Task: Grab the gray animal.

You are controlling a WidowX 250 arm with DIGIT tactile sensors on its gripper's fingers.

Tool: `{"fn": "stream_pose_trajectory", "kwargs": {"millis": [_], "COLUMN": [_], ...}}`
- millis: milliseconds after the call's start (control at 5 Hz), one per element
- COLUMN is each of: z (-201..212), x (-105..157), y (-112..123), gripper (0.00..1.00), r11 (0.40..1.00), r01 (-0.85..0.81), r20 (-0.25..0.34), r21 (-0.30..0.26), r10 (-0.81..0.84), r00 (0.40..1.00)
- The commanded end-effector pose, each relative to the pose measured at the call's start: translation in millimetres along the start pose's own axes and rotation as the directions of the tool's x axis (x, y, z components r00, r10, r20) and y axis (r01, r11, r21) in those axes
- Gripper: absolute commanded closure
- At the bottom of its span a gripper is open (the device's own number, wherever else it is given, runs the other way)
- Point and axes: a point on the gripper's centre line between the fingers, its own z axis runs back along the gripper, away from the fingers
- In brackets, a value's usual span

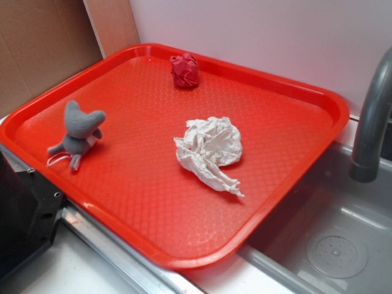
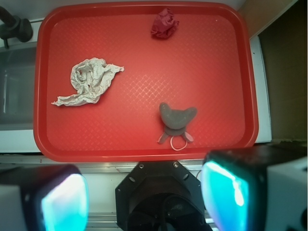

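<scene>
The gray animal [image 1: 79, 131] is a small plush with rounded ears and a white string loop. It sits near the left edge of the red tray [image 1: 184, 239]. In the wrist view the gray animal [image 2: 176, 120] lies near the tray's [image 2: 144, 151] near edge, right of centre. My gripper [image 2: 144, 197] is open and empty, high above, over the robot's black base. The gripper's fingers [image 2: 231, 192] are wide apart and well short of the toy. The gripper itself does not show in the exterior view.
A crumpled white paper wad [image 1: 211, 150] lies mid-tray, on the left in the wrist view [image 2: 89, 82]. A dark red cloth ball [image 1: 185, 70] sits at the tray's far edge [image 2: 164, 24]. A gray faucet [image 1: 373, 116] and sink [image 1: 337, 245] stand right. The black robot base [image 1: 24, 214] is left.
</scene>
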Motion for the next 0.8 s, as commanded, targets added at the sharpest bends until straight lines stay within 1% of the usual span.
{"fn": "stream_pose_trajectory", "kwargs": {"millis": [0,200,400,600], "z": [0,-51,-102,-156], "x": [0,15,23,46], "y": [0,39,50,50], "gripper": [0.00,0.00,0.00,0.00], "r11": [1.000,0.998,0.993,0.989], "r01": [0.000,0.019,0.111,0.148], "r20": [0.000,-0.095,-0.075,-0.119], "r21": [0.000,0.061,0.031,-0.016], "r10": [0.000,-0.013,-0.109,-0.149], "r00": [1.000,0.995,0.991,0.982]}}
